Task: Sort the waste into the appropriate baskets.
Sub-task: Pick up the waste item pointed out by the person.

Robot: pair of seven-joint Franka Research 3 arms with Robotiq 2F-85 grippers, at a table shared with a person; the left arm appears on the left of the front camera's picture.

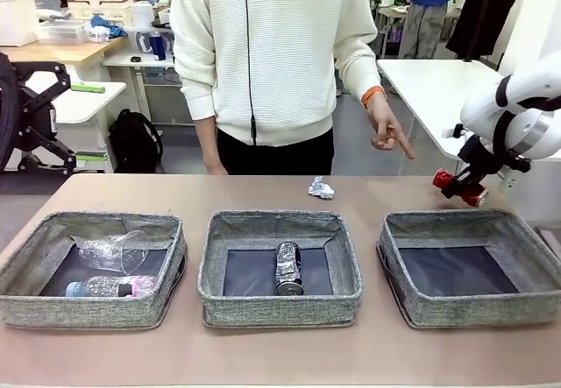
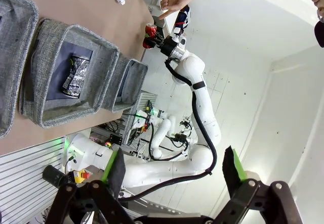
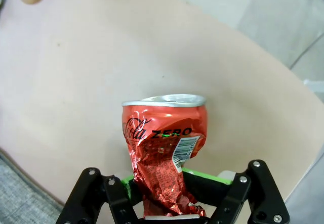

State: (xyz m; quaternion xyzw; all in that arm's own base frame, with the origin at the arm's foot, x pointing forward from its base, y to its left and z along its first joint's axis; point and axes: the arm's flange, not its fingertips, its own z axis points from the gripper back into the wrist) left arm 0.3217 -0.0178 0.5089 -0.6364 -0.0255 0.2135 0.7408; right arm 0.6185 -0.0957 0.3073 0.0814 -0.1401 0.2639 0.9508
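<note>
My right gripper [image 1: 465, 183] is shut on a crushed red can [image 1: 459, 187], held just over the table's far right corner; the can [image 3: 163, 148] sits clamped between the green pads [image 3: 202, 175]. Three grey woven baskets stand in a row. The left basket [image 1: 53, 305] holds a clear plastic cup [image 1: 116, 250] and a clear bottle [image 1: 110, 286] with a pinkish label. In the middle basket [image 1: 280, 305] lies a crushed dark blue-silver can [image 1: 287, 267]. The right basket [image 1: 473, 305] shows a bare dark bottom. A crumpled white paper wad [image 1: 321, 187] lies beyond the middle basket. My left gripper [image 2: 174, 171] is open, high above the table.
A person in a white sweater stands at the far side, one hand [image 1: 386, 130] with an orange wristband pointing down near the red can. The brown table [image 1: 263, 353] has bare room in front of the baskets and along its far edge.
</note>
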